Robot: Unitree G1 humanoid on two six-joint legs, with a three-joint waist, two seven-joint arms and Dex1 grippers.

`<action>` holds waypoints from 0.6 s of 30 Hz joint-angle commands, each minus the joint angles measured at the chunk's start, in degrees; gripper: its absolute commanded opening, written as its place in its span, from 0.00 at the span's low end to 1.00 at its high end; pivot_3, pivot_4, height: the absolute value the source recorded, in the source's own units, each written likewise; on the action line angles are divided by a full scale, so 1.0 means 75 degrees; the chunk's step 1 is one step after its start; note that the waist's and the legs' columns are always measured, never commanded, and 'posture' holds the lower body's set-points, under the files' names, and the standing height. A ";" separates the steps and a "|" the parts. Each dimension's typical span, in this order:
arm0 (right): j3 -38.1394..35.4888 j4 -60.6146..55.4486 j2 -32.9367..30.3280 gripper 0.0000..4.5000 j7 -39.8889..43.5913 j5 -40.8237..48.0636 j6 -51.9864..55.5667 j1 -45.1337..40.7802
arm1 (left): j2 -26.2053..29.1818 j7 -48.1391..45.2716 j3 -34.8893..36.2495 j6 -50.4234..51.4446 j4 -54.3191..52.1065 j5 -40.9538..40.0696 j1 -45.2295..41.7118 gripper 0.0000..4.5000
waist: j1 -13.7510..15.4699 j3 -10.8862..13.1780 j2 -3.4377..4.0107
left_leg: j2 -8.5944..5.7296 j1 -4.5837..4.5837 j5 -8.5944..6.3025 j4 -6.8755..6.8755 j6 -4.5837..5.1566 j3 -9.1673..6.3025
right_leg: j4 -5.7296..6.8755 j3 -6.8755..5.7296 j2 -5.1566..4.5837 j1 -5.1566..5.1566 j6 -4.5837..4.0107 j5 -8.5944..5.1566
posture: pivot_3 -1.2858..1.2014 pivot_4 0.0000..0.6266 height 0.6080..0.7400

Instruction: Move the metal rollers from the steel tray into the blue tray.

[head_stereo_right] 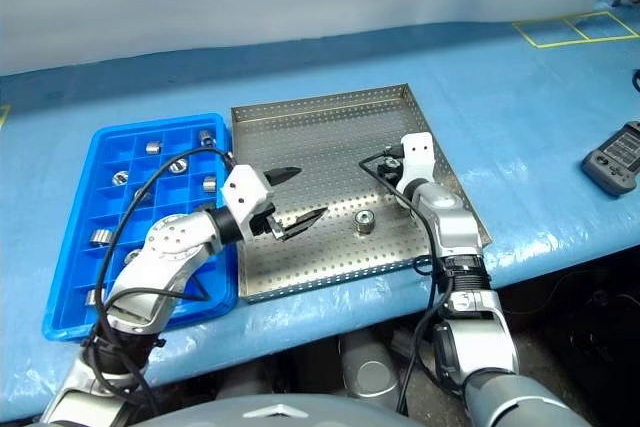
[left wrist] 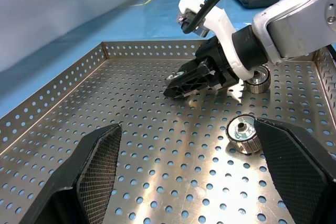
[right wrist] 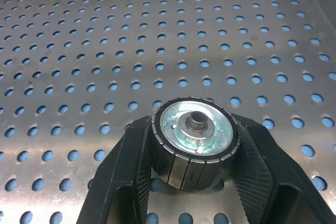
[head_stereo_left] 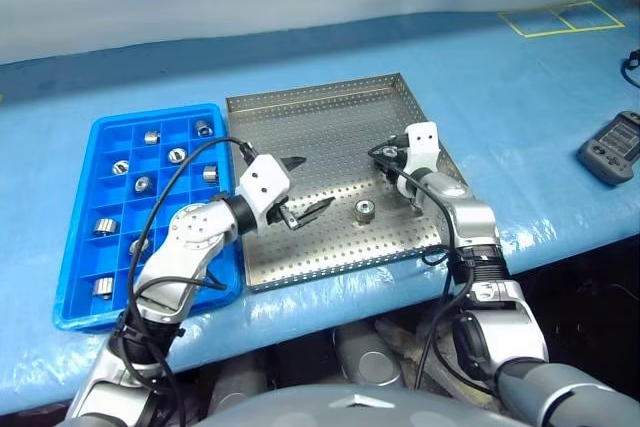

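A: Trays?
B: Steel tray (head_stereo_left: 330, 137) mid-tabletop (head_stereo_left: 500, 77), blue tray (head_stereo_left: 90, 297) touching its left edge, rollers inside.
A: Grippers?
B: Right gripper (right wrist: 193, 182) clenched on a metal roller (right wrist: 193, 140) at the steel tray's right side. Left gripper (head_stereo_left: 303, 187) spread wide, empty; loose roller (head_stereo_left: 364, 211) beside it.

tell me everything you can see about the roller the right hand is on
It is a short, shiny silver-grey metal roller with a ribbed side wall, a pale recessed top face and a dark central hub with a hole. It stands upright, hole up, on the perforated floor of the square steel tray, near its right rim. The right hand has its two black fingers pressed against opposite sides of it.
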 commanded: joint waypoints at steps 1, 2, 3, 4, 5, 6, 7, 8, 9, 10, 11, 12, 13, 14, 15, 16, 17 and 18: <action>0.0211 -0.1047 -0.0117 0.40 0.0440 0.0135 -0.0072 0.0077 | 0.0146 0.0048 0.0308 0.0139 -0.0664 -0.0208 0.0226 0.98 | -0.0003 0.0000 0.0000 | 0.0000 0.0000 0.0000 0.0000 0.0000 0.0001 | 0.0000 0.0000 -0.0001 0.0000 0.0000 0.0000 | 0.44 0.24 1.00; 0.0348 -0.1347 -0.0179 0.40 0.0709 0.0209 -0.0025 0.0141 | 0.0232 0.0040 0.0386 0.0239 -0.0812 -0.0238 0.0343 0.98 | -0.0009 0.0001 0.0001 | 0.0000 0.0000 0.0000 0.0000 0.0000 0.0001 | 0.0000 0.0001 0.0000 -0.0002 0.0000 0.0000 | 0.44 0.24 1.00; 0.0468 -0.1596 -0.0240 0.40 0.0933 0.0258 0.0012 0.0196 | 0.0307 0.0036 0.0454 0.0325 -0.0950 -0.0272 0.0444 0.98 | -0.0009 0.0001 0.0002 | 0.0003 0.0000 -0.0001 -0.0001 0.0000 0.0001 | 0.0000 0.0001 0.0001 -0.0003 0.0000 0.0000 | 0.44 0.24 1.00; 0.0633 -0.1898 -0.0336 0.40 0.1235 0.0324 0.0070 0.0252 | 0.0399 0.0036 0.0578 0.0422 -0.1161 -0.0359 0.0589 0.98 | -0.0010 0.0003 0.0004 | 0.0004 0.0000 -0.0001 -0.0002 0.0000 0.0000 | 0.0001 0.0001 0.0003 -0.0004 0.0000 -0.0001 | 0.44 0.24 1.00; 0.0810 -0.2214 -0.0445 0.40 0.1597 0.0441 0.0188 0.0291 | 0.0495 0.0047 0.0789 0.0538 -0.1413 -0.0503 0.0757 0.98 | -0.0005 0.0003 0.0005 | 0.0005 0.0000 -0.0001 -0.0002 -0.0001 0.0001 | 0.0003 0.0001 0.0004 -0.0006 0.0001 -0.0001 | 0.44 0.24 1.00; 0.0953 -0.2470 -0.0547 0.40 0.1892 0.0539 0.0279 0.0328 | 0.0570 0.0063 0.0986 0.0644 -0.1633 -0.0638 0.0886 0.98 | -0.0005 0.0003 0.0005 | 0.0004 0.0001 -0.0001 -0.0002 -0.0001 0.0000 | 0.0003 -0.0001 0.0004 -0.0006 0.0002 -0.0001 | 0.45 0.24 1.00; 0.1178 -0.2744 -0.0698 0.40 0.2289 0.0620 0.0303 0.0359 | 0.0644 0.0117 0.1356 0.0732 -0.1919 -0.0811 0.1047 0.98 | 0.0001 0.0004 0.0004 | 0.0005 0.0001 -0.0001 -0.0002 -0.0001 0.0001 | 0.0003 -0.0001 0.0004 -0.0006 0.0002 -0.0002 | 0.45 0.24 1.00; 0.1347 -0.2934 -0.0822 0.40 0.2606 0.0684 0.0292 0.0385 | 0.0689 0.0196 0.1677 0.0828 -0.2157 -0.0969 0.1160 0.98 | 0.0016 0.0004 0.0004 | 0.0005 0.0001 -0.0001 -0.0002 -0.0001 -0.0001 | 0.0003 -0.0002 0.0003 -0.0007 0.0006 -0.0005 | 0.46 0.24 1.00; 0.1548 -0.3125 -0.0930 0.40 0.3015 0.0802 0.0243 0.0395 | 0.0719 0.0302 0.2201 0.0979 -0.2453 -0.1233 0.1299 0.98 | 0.0053 0.0004 0.0003 | 0.0006 0.0001 -0.0001 -0.0002 -0.0001 -0.0003 | 0.0001 -0.0005 0.0000 -0.0007 0.0015 -0.0011 | 0.46 0.24 1.00; 0.1718 -0.3283 -0.1024 0.40 0.3415 0.0934 0.0183 0.0398 | 0.0745 0.0413 0.2685 0.1146 -0.2745 -0.1479 0.1421 0.98 | 0.0081 0.0006 0.0001 | 0.0007 0.0001 -0.0001 -0.0002 -0.0001 -0.0006 | 0.0000 -0.0007 -0.0001 -0.0007 0.0021 -0.0015 | 0.47 0.24 1.00; 0.1859 -0.3397 -0.1084 0.40 0.3799 0.1080 0.0104 0.0394 | 0.0805 0.0514 0.3099 0.1333 -0.3038 -0.1662 0.1537 0.98 | 0.0130 0.0006 0.0000 | 0.0010 0.0001 -0.0001 -0.0002 -0.0001 -0.0007 | -0.0001 -0.0008 -0.0004 -0.0007 0.0028 -0.0020 | 0.47 0.24 1.00; 0.2019 -0.3492 -0.1134 0.40 0.4237 0.1238 0.0006 0.0383 | 0.0905 0.0598 0.3526 0.1520 -0.3329 -0.1789 0.1699 0.98 | 0.0174 0.0006 0.0000 | 0.0013 0.0002 -0.0002 -0.0002 -0.0003 -0.0011 | -0.0001 -0.0012 -0.0007 -0.0007 0.0026 -0.0020 | 0.48 0.24 1.00; 0.2131 -0.3534 -0.1181 0.40 0.4590 0.1350 -0.0093 0.0374 | 0.1001 0.0673 0.3802 0.1671 -0.3553 -0.1860 0.1829 0.98 | 0.0212 0.0006 0.0000 | 0.0014 0.0002 -0.0002 -0.0002 -0.0003 -0.0012 | -0.0001 -0.0014 -0.0008 -0.0007 0.0025 -0.0020 | 0.49 0.24 1.00; 0.2289 -0.3538 -0.1235 0.40 0.4995 0.1441 -0.0176 0.0343 | 0.1088 0.0741 0.4100 0.1810 -0.3789 -0.1938 0.2001 0.98 | 0.0284 0.0008 0.0002 | 0.0014 0.0002 -0.0002 -0.0002 -0.0004 -0.0015 | -0.0001 -0.0017 -0.0007 -0.0007 0.0021 -0.0020 | 0.50 0.24 1.00; 0.2452 -0.3492 -0.1252 0.40 0.5320 0.1486 -0.0232 0.0270 | 0.1164 0.0781 0.4411 0.1896 -0.4020 -0.2007 0.2222 0.98 | 0.0359 0.0008 0.0001 | 0.0011 0.0003 -0.0003 -0.0002 -0.0005 -0.0017 | -0.0001 -0.0020 -0.0006 -0.0006 0.0018 -0.0020 | 0.50 0.24 1.00; 0.2585 -0.3384 -0.1222 0.40 0.5510 0.1472 -0.0288 0.0161 | 0.1208 0.0801 0.4672 0.1959 -0.4220 -0.2084 0.2444 0.98 | 0.0428 0.0009 -0.0002 | 0.0010 0.0003 -0.0003 -0.0002 -0.0005 -0.0017 | -0.0003 -0.0022 -0.0005 -0.0005 0.0018 -0.0020 | 0.51 0.24 1.00; 0.2720 -0.3230 -0.1160 0.40 0.5667 0.1423 -0.0364 0.0012 | 0.1232 0.0830 0.4928 0.2027 -0.4422 -0.2156 0.2695 0.98 | 0.0518 0.0010 -0.0003 | 0.0010 0.0003 -0.0003 -0.0002 -0.0006 -0.0019 | -0.0005 -0.0025 -0.0006 -0.0003 0.0014 -0.0018 | 0.51 0.24 1.00; 0.2833 -0.3057 -0.1084 0.40 0.5751 0.1331 -0.0471 -0.0143 | 0.1240 0.0878 0.5107 0.2090 -0.4581 -0.2197 0.2941 0.98 | 0.0600 0.0011 -0.0004 | 0.0008 0.0003 -0.0004 -0.0002 -0.0006 -0.0019 | -0.0006 -0.0025 -0.0011 -0.0003 0.0006 -0.0014 | 0.52 0.24 1.00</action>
